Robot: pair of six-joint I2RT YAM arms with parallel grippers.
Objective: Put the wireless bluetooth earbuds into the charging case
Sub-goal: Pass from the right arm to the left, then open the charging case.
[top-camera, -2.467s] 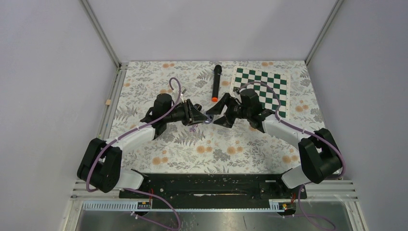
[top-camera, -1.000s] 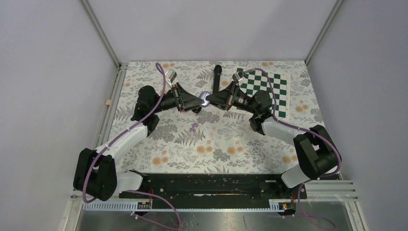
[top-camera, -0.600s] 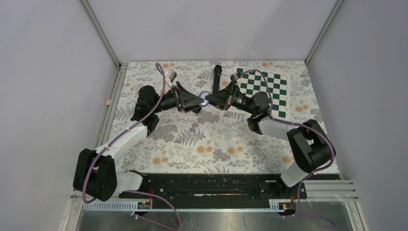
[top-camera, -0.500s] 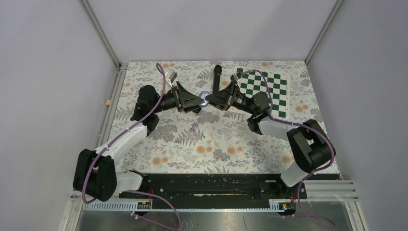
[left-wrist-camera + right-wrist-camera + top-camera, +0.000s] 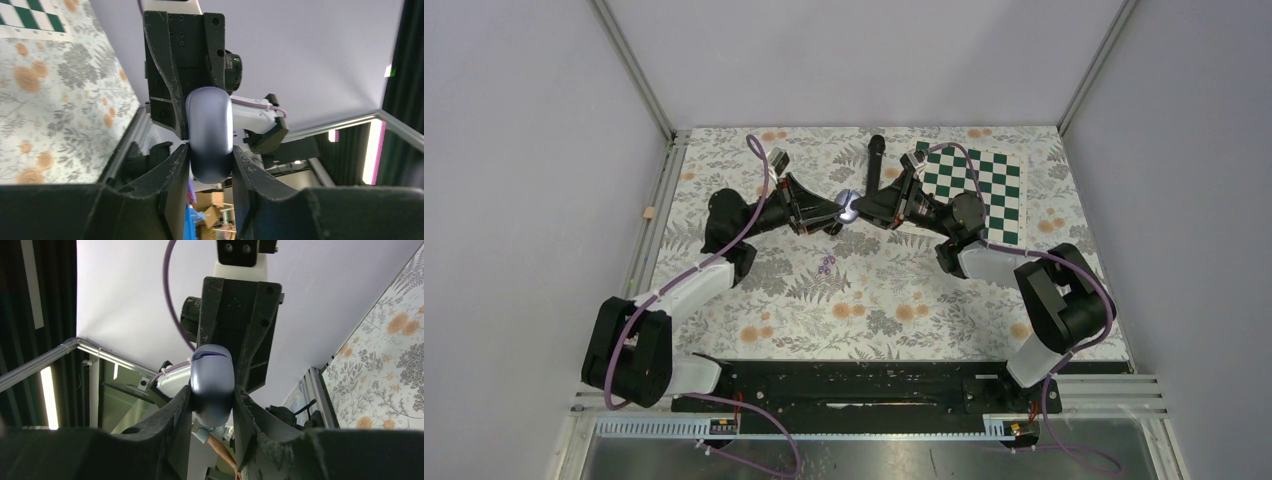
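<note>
The charging case (image 5: 848, 205) is a pale purple rounded pod, held in the air above the middle of the table with its lid slightly open. My left gripper (image 5: 835, 208) is shut on one end of it and my right gripper (image 5: 863, 208) on the other, the two facing each other. In the left wrist view the case (image 5: 210, 130) sits between the left gripper's (image 5: 210, 150) black fingers. The right wrist view shows the case (image 5: 212, 377) pinched in the right gripper (image 5: 212, 391). Small pale purple earbuds (image 5: 825, 265) lie on the floral cloth below.
A long black microphone (image 5: 874, 160) lies at the back, partly hidden behind the right gripper. A green and white chessboard mat (image 5: 996, 185) covers the back right, under the right arm. Metal frame rails run along the table's left edge (image 5: 656, 215).
Since the earliest frame both grippers have risen from the cloth and moved back, carrying the case between them. Over the last second the pair has barely shifted; the left elbow moved slightly.
</note>
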